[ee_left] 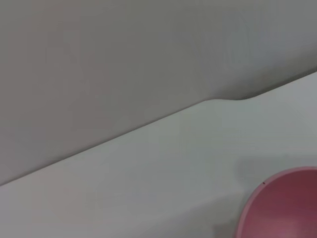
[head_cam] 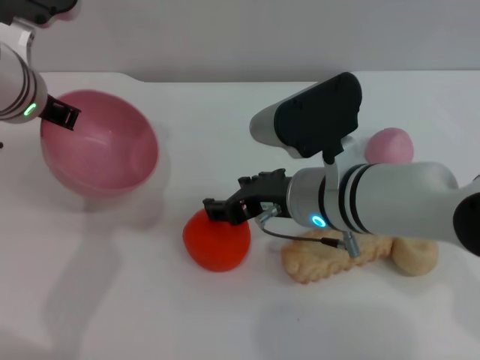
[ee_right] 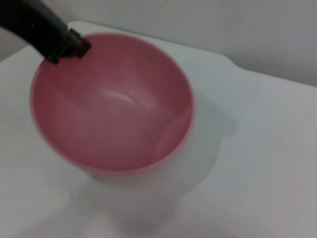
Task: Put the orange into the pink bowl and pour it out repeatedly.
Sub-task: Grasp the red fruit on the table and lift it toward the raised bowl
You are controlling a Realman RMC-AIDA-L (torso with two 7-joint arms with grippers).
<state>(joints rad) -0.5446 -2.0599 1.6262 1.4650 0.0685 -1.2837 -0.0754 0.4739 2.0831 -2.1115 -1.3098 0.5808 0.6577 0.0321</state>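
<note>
The orange [head_cam: 217,244] rests on the white table a little left of centre. My right gripper [head_cam: 225,208] is down on its top, with the black fingers open around its upper part. The pink bowl [head_cam: 101,150] is at the far left, tipped so its empty inside faces the centre. My left gripper [head_cam: 61,114] is shut on the bowl's far-left rim and holds it tilted. The right wrist view shows the empty bowl [ee_right: 114,104] and the left gripper's finger [ee_right: 67,45] on its rim. The left wrist view shows only a bit of the bowl's rim [ee_left: 282,208].
A small pink-mauve ball [head_cam: 390,145] lies at the back right behind my right arm. A beige bumpy toy [head_cam: 330,259] and a beige ball [head_cam: 415,257] lie under my right forearm, just right of the orange. The table's far edge meets a grey wall.
</note>
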